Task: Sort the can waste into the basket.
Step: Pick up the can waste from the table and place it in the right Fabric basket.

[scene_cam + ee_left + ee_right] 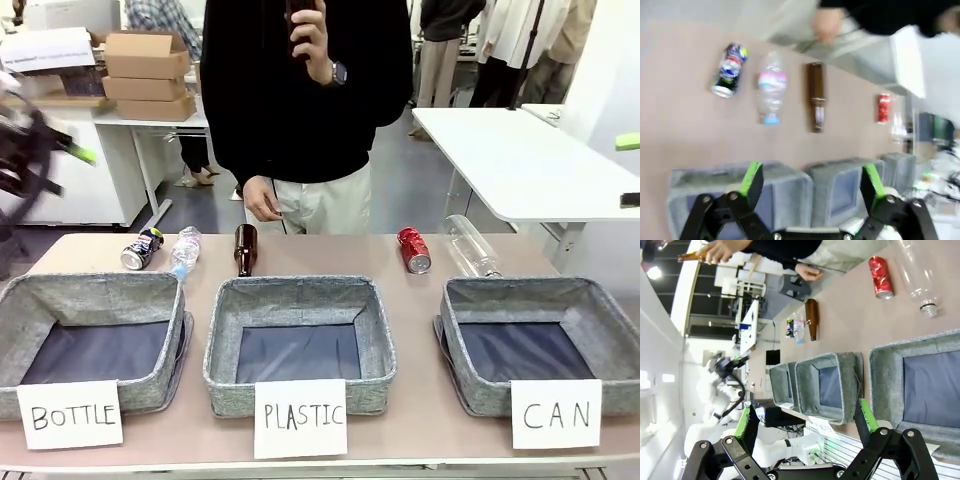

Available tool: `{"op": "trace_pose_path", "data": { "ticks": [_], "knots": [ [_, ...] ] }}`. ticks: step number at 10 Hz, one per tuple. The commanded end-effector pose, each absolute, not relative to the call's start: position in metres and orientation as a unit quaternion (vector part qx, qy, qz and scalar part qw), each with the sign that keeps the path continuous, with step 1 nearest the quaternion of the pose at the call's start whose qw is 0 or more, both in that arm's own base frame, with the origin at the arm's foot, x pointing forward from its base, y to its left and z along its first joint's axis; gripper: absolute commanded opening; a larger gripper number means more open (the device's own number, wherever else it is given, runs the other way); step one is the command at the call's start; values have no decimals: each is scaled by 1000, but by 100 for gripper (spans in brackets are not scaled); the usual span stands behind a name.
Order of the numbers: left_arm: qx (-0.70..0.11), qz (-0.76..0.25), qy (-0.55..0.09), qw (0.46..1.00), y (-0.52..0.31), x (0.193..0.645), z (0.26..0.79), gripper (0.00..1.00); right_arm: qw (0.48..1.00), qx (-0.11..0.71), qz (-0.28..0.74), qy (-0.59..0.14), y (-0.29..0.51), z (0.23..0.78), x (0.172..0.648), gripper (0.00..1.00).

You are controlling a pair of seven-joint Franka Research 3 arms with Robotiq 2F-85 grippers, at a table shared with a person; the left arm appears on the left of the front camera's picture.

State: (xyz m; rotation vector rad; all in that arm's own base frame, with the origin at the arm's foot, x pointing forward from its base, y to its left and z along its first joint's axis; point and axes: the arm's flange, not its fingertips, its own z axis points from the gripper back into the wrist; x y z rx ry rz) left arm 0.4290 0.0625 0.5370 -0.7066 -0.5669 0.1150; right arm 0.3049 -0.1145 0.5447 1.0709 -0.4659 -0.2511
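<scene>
Our left claw [811, 170] hung wide open, nothing in it. Ahead of it the dark can [729, 70] lay on its side, up and left of the fingers, with the red can [884, 107] far off to the right. Our right claw [805, 410] gaped empty too, the CAN basket [885, 390] sat just beyond its right finger, and the red can lay past that basket's far rim.

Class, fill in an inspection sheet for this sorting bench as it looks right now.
Surface: tan table, level.
Job's things: red can and dark can lie beyond the baskets; CAN basket holds nothing.
Clutter: brown bottle, left clear bottle, right clear bottle, BOTTLE basket, PLASTIC basket.
End effectors: left end effector open, raised; right end effector open, raised.
Cables: black cables in the background.
Surroundings: person standing at far side; cardboard boxes; white table.
</scene>
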Motion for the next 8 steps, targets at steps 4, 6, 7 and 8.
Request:
{"op": "trace_pose_path", "data": {
  "ticks": [4, 6, 7, 8],
  "knots": [
    [-445, 117, -490, 740, 179, 152, 619, 100, 821, 512, -106, -230, -115, 547, 308, 100],
    [-434, 105, -484, 752, 168, 191, 634, 100, 821, 512, -106, -230, -115, 547, 308, 100],
    [-434, 105, -484, 752, 168, 191, 634, 100, 821, 512, -106, -230, -115, 547, 308, 100],
    [-434, 105, -484, 752, 168, 191, 634, 100, 821, 512, -106, -230, -115, 547, 308, 100]
  ]
}}
